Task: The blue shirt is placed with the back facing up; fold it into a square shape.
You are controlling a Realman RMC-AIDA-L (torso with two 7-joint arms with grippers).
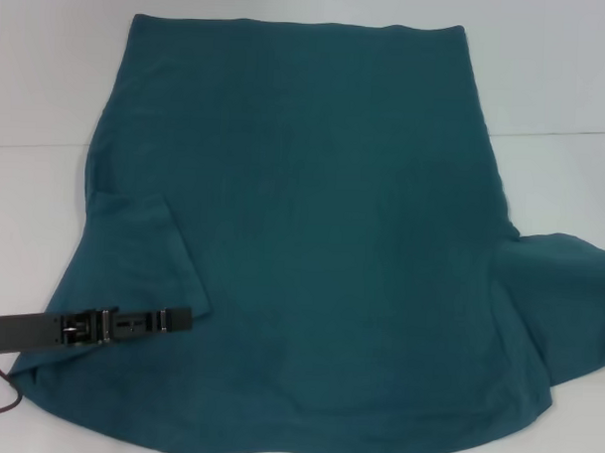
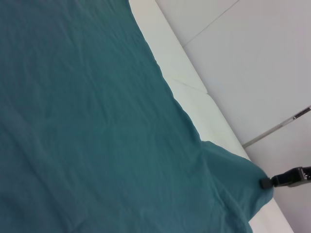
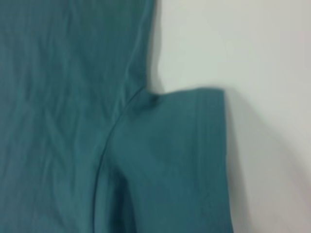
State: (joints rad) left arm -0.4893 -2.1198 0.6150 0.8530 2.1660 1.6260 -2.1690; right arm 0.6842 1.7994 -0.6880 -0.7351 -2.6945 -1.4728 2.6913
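The blue shirt (image 1: 322,237) lies spread flat on the white table (image 1: 50,69), hem at the far side. Its left sleeve (image 1: 147,256) is folded inward onto the body. The right sleeve (image 1: 563,305) still sticks out sideways and also shows in the right wrist view (image 3: 170,165). My left gripper (image 1: 180,320) reaches in low from the left, its tip at the folded sleeve's near corner. A dark tip of my right gripper (image 2: 286,178) shows in the left wrist view, at the outer edge of the right sleeve (image 2: 238,174). It is outside the head view.
Bare white table (image 1: 566,77) surrounds the shirt at the left, right and far sides. A thin seam line (image 1: 559,134) crosses the tabletop. A dark red cable (image 1: 3,400) hangs under the left arm near the front left edge.
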